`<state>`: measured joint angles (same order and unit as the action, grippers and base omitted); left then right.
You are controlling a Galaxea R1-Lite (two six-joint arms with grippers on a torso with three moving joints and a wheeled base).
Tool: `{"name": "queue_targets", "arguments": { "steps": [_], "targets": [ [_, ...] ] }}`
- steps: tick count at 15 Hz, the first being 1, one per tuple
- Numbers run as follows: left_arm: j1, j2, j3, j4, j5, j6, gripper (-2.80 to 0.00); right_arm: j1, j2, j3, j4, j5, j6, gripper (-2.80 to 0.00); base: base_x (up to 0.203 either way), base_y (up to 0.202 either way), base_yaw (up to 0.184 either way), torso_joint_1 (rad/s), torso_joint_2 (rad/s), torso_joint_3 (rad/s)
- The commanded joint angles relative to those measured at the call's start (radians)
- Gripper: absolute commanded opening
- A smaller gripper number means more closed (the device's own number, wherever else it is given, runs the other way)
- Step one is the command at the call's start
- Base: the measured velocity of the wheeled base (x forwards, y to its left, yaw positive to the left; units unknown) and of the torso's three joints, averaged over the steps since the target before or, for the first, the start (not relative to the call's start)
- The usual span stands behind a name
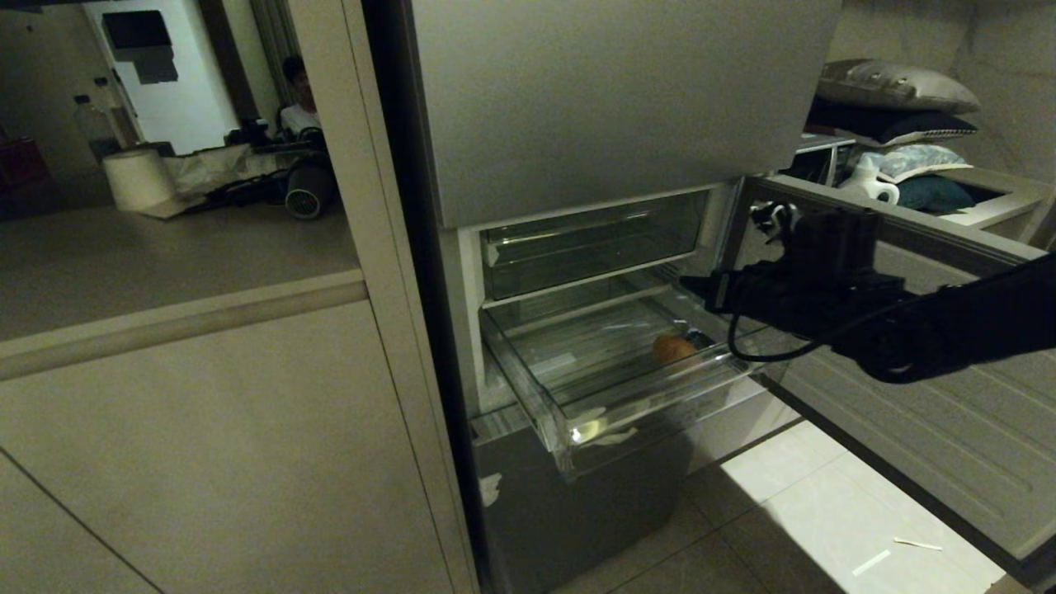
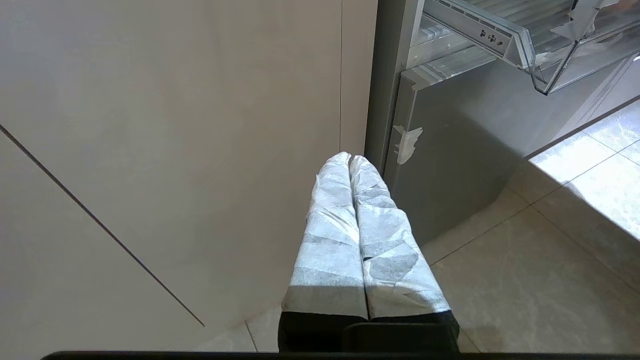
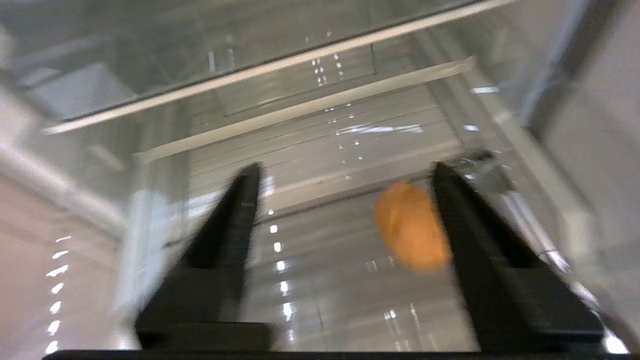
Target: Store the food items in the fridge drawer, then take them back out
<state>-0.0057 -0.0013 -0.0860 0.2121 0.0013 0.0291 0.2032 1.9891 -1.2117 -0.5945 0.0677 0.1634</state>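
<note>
Right gripper (image 3: 345, 172) spread wide and empty over the pulled-out fridge drawer (image 1: 577, 412).

I see its two dark fingers (image 3: 235, 210) well apart, gripping nothing. The orange-brown food item (image 3: 411, 227) lies on the drawer's ribbed floor beyond one fingertip; blur hides its long axis. My left gripper (image 2: 350, 160) hangs pressed closed beside the cabinet (image 2: 175, 125).

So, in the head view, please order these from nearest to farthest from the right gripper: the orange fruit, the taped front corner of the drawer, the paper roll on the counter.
1. Orange fruit, in the fridge drawer, just below the right gripper.
2. Taped front corner, lower, toward the floor.
3. Paper roll, far left on the counter.
</note>
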Motion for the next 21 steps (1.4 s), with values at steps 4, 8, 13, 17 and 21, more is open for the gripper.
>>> {"name": "queue_targets", "arguments": {
  "steps": [4, 8, 13, 17, 21],
  "targets": [
    [0.0, 0.001, 0.0, 0.001, 0.0, 0.0, -2.8, -0.05, -0.663, 0.286, 0.093, -0.003, -0.001, -2.8, 0.0, 0.0, 0.0, 0.0, 0.0, 0.0],
    [0.0, 0.001, 0.0, 0.001, 0.0, 0.0, -2.8, -0.435, -0.971, 0.325, 0.298, -0.036, 0.0, -2.8, 0.0, 0.0, 0.0, 0.0, 0.0, 0.0],
    [0.0, 0.001, 0.0, 0.001, 0.0, 0.0, -2.8, -1.203, -1.031, 0.367, 0.333, 0.004, 0.023, -2.8, 0.0, 0.0, 0.0, 0.0, 0.0, 0.0],
    [0.0, 0.001, 0.0, 0.001, 0.0, 0.0, -2.8, -1.72, -0.925, 0.381, 0.317, 0.205, 0.079, 0.0, 0.0, 0.0, 0.0, 0.0, 0.0, 0.0],
    [0.0, 0.001, 0.0, 0.001, 0.0, 0.0, -2.8, -1.852, -0.637, 0.4, 0.176, 0.264, 0.107, 0.0, 0.0, 0.0, 0.0, 0.0, 0.0, 0.0]
  ]
}}
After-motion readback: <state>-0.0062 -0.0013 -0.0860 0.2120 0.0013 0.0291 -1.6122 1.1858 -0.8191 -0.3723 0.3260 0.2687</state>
